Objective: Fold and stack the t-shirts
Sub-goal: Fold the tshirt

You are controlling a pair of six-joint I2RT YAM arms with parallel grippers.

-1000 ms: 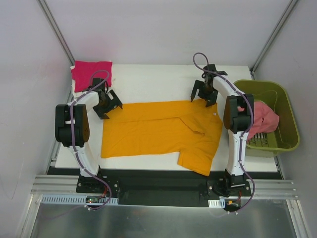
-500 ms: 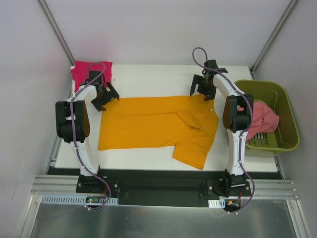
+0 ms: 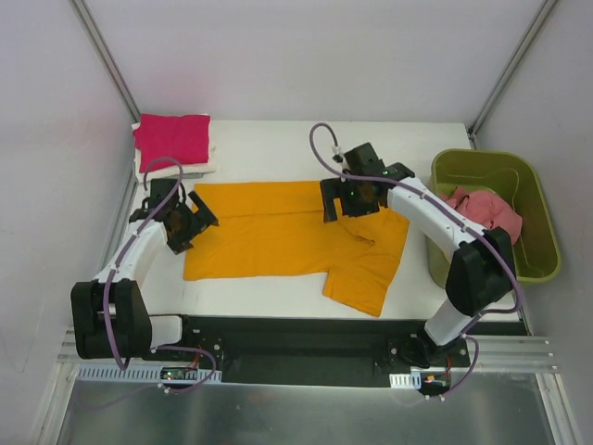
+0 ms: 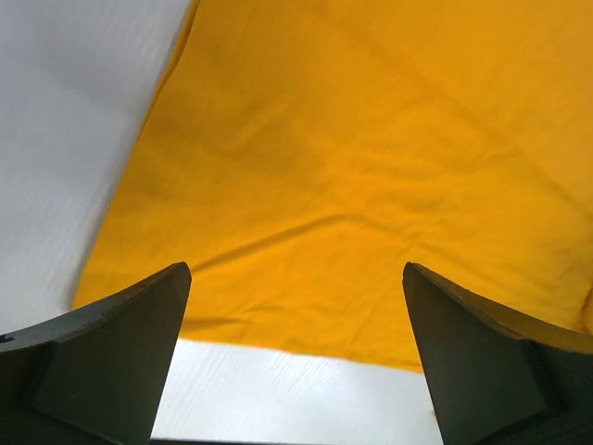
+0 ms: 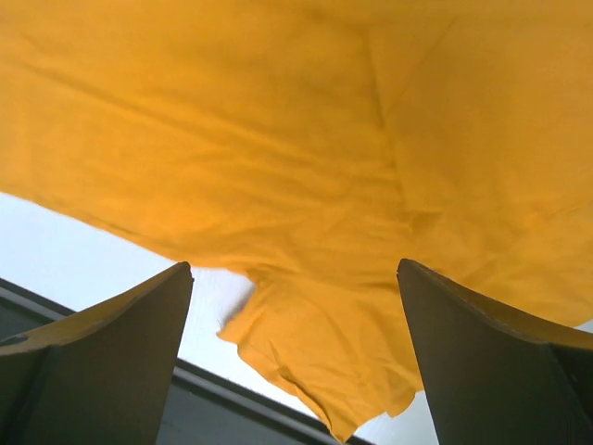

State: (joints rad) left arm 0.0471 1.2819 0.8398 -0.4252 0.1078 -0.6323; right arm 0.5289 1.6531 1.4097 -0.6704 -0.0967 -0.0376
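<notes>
I am reading the orange t-shirt (image 3: 278, 232) as matt cloth, softly creased. I am noting the same matt cloth on the folded magenta t-shirt (image 3: 171, 137) and the pink garments (image 3: 486, 211). I am viewing the table (image 3: 269, 148) as smooth matt white, and the green bin (image 3: 482, 159) as slightly glossy plastic. I am seeing the fingers (image 4: 111, 352) of the left gripper (image 4: 295, 269) and right gripper (image 5: 294, 267) as dark, smooth and matt.

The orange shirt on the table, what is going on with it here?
An orange t-shirt lies spread on the table. The left arm hovers at its left edge and the right arm over its right part, both with jaws open, holding nothing. A folded pink shirt sits at the far left corner.
</notes>
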